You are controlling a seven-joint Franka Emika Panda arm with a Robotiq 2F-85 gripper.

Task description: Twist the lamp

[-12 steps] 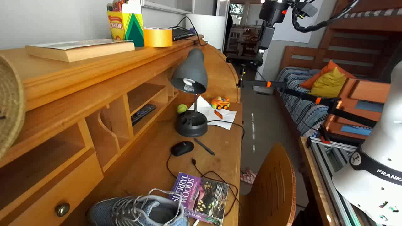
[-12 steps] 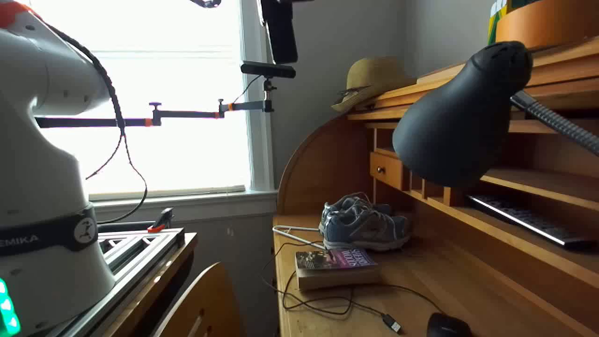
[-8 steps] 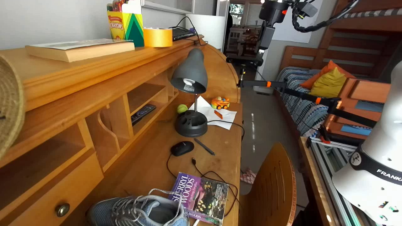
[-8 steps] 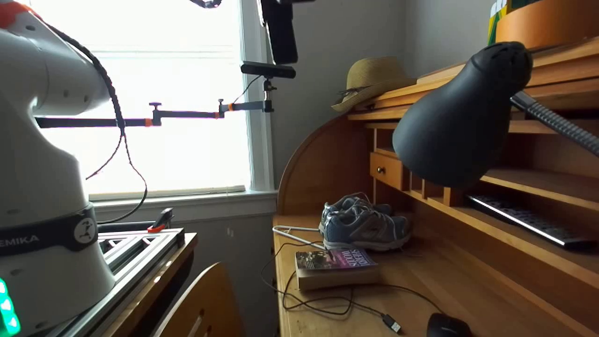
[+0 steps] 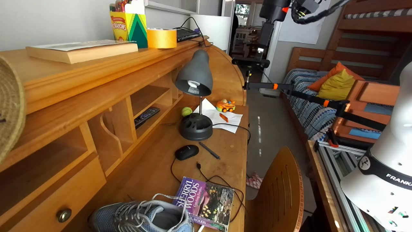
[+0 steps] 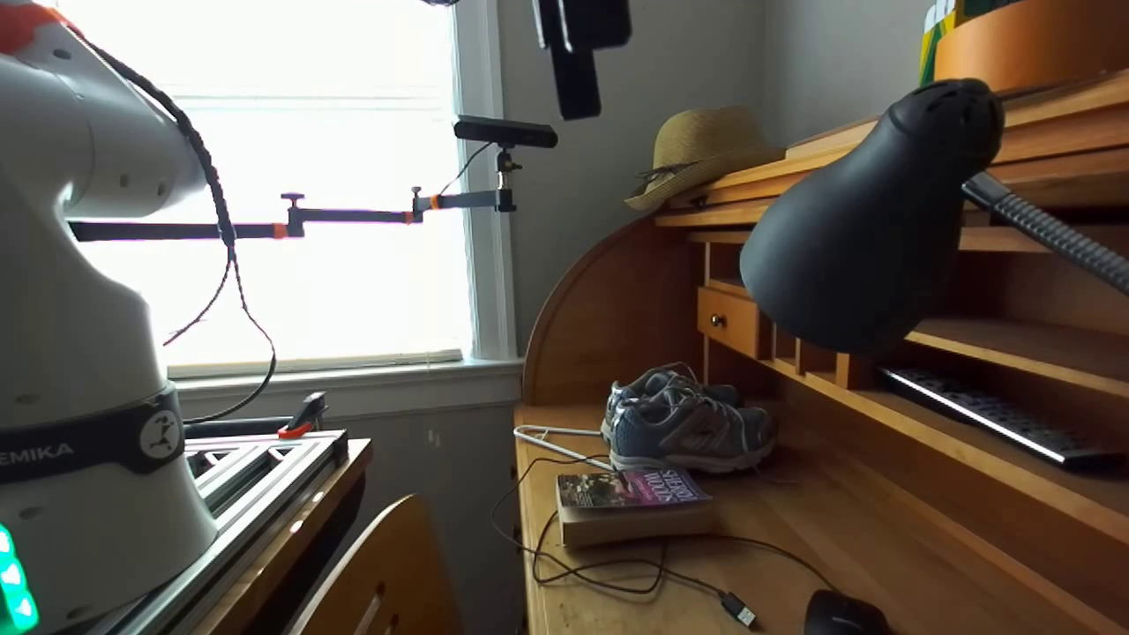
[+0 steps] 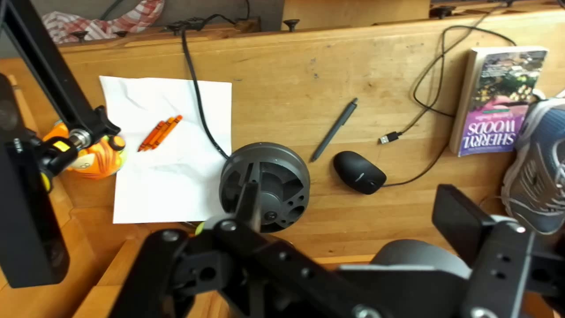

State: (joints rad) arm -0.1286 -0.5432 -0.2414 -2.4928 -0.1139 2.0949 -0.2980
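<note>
The lamp [image 5: 197, 69] stands on its round black base [image 5: 195, 129], dark grey cone shade [image 5: 193, 74] slanted downward, white bulb [image 5: 193, 84] visible — the gripper's [image 7: 348, 201] fingers spread.

Grey cone-shaded lamp [image 5: 197, 72], upright

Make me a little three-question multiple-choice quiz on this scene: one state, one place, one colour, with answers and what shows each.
1. How does the lamp stand?
A) On its side
B) Upright
C) Upside down

2. Where is the computer mouse relative to the lamp and the Sherryl Woods book?
A) Between them
B) On the book
C) On the lamp

3. What colour are the crayons lying on the white paper?
A) Blue
B) Green
C) Orange

1 B: its base rests on the desk.
2 A: the wrist view shows lamp one side, book the other.
3 C: their orange shows plainly against the paper.
</note>
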